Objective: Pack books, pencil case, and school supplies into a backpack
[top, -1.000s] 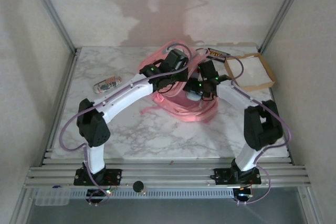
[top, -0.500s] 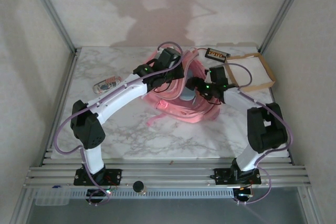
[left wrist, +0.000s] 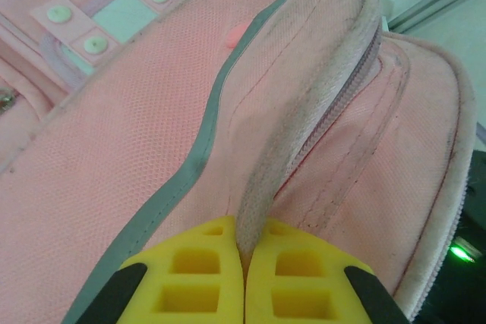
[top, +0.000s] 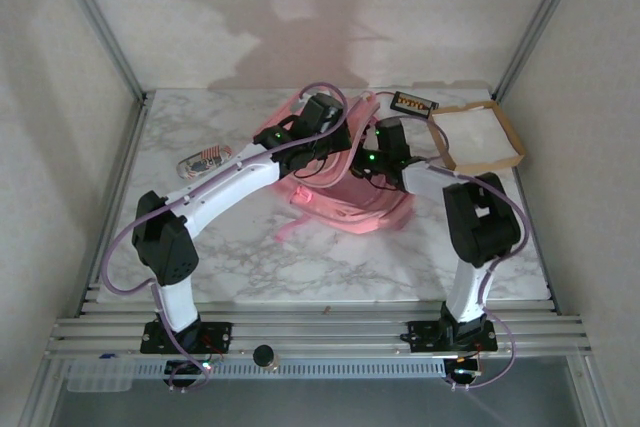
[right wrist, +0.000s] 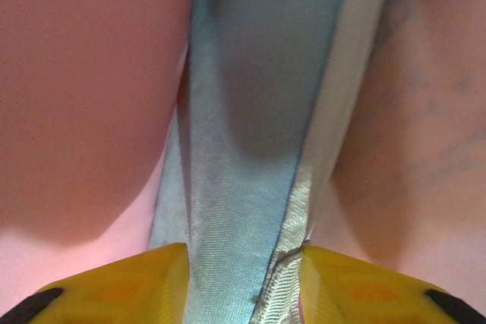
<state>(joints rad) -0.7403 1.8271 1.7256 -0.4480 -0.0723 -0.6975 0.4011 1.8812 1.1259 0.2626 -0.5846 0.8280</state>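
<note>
The pink backpack (top: 350, 202) lies mid-table. My left gripper (left wrist: 244, 240) is shut on its grey-worn zip edge (left wrist: 304, 134) and holds that flap up. My right gripper (right wrist: 244, 263) is deep between the pink walls (right wrist: 83, 73), and its yellow fingers (right wrist: 137, 278) stand part open on both sides of a grey-blue fabric pouch (right wrist: 243, 157) with a cream zip strip. I cannot tell if this pouch is the pencil case. In the top view both wrists meet over the backpack's far end, left (top: 322, 119) and right (top: 385, 139). A dark book (top: 413, 103) with an orange picture lies behind.
A brown tray with a white inside (top: 478, 137) sits at the back right, close to my right forearm. A small patterned oblong pouch (top: 203, 160) lies on the marble at the left. Frame posts stand at both back corners.
My right gripper has moved left and back into the backpack with the grey-blue pouch, and its jaws have narrowed. The left gripper kept its hold on the flap. The backpack shifted slightly.
</note>
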